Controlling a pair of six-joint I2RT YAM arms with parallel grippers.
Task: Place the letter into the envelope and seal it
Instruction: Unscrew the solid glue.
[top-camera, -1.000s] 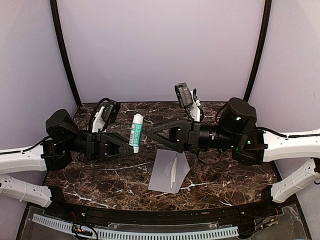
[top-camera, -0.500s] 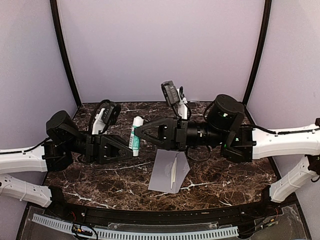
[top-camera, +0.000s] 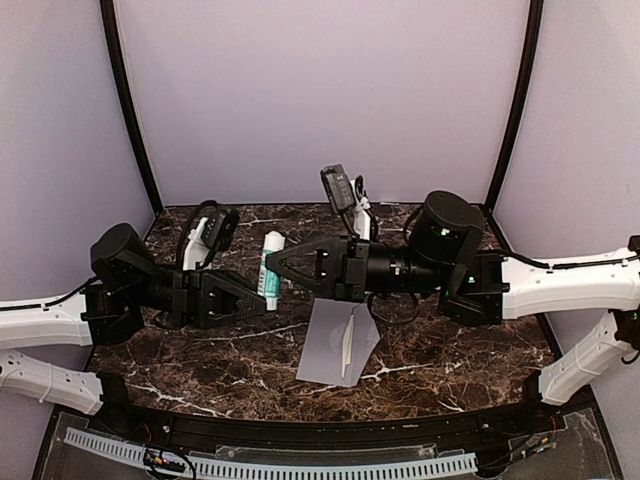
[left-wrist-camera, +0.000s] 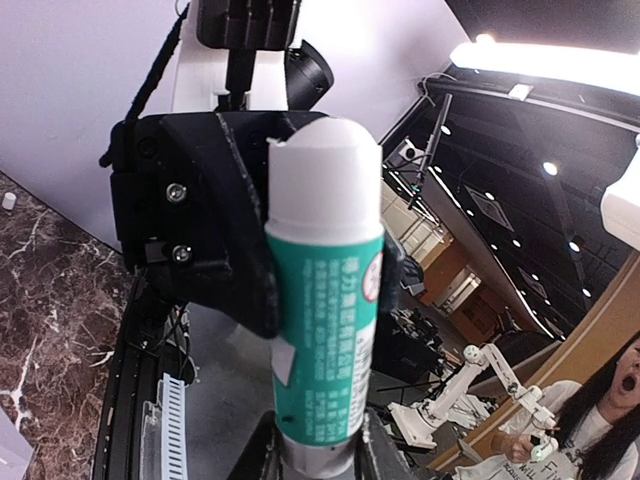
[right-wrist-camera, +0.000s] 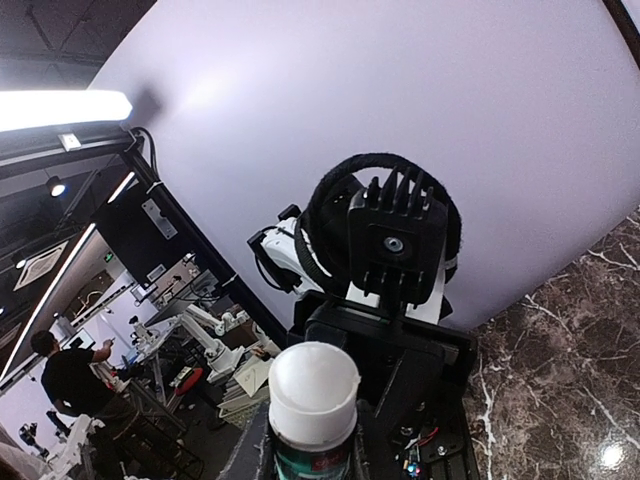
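A green-and-white glue stick hangs in the air between both arms. My left gripper is shut on its bottom end, and the fingers flank the grey base. My right gripper is shut on the tube just below the white cap. The grey envelope lies flat on the marble table, in front of and below the right gripper. The letter shows as a narrow pale strip on the envelope.
The dark marble table ends at a black front rail. Purple walls close the back and both sides. The left arm's wrist camera mount stands close in front of the right gripper.
My right arm has moved left towards the left gripper, and its jaws have closed onto the glue stick. The left arm, envelope and letter stayed put.
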